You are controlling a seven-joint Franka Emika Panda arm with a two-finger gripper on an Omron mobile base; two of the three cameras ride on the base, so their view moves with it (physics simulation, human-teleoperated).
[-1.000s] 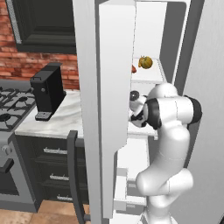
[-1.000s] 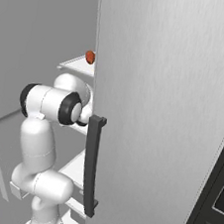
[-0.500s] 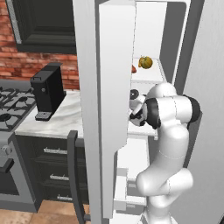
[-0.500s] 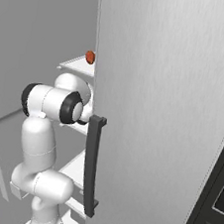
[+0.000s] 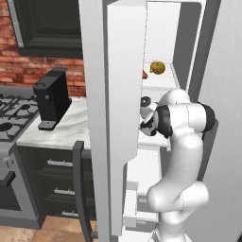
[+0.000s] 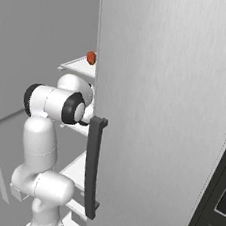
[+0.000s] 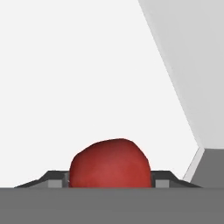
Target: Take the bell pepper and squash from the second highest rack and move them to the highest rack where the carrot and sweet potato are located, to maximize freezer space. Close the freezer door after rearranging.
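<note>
The red bell pepper (image 7: pixel 110 168) sits low in the hand view, on a white rack. My gripper (image 7: pixel 110 183) is shut on it, one dark fingertip (image 7: pixel 57 179) pressed to each side. My arm (image 5: pixel 182 118) reaches into the freezer (image 5: pixel 163 28) at the second highest rack (image 5: pixel 153 142). On the highest rack (image 5: pixel 163 84) lies a round yellow-orange vegetable with a dark top, the squash (image 5: pixel 157 67) by its look. Beside it is the dull red sweet potato (image 5: pixel 145 74), which is also seen from the right (image 6: pixel 91 57). The carrot is hidden. The freezer door (image 5: pixel 120 94) stands open at the left.
A black coffee machine (image 5: pixel 52 97) stands on the marble counter (image 5: pixel 61 132) left of the open door, with a stove (image 5: pixel 7 108) beyond it. A closed silver door (image 6: pixel 173 92) with a dark bar handle (image 6: pixel 92 168) flanks the arm on the right.
</note>
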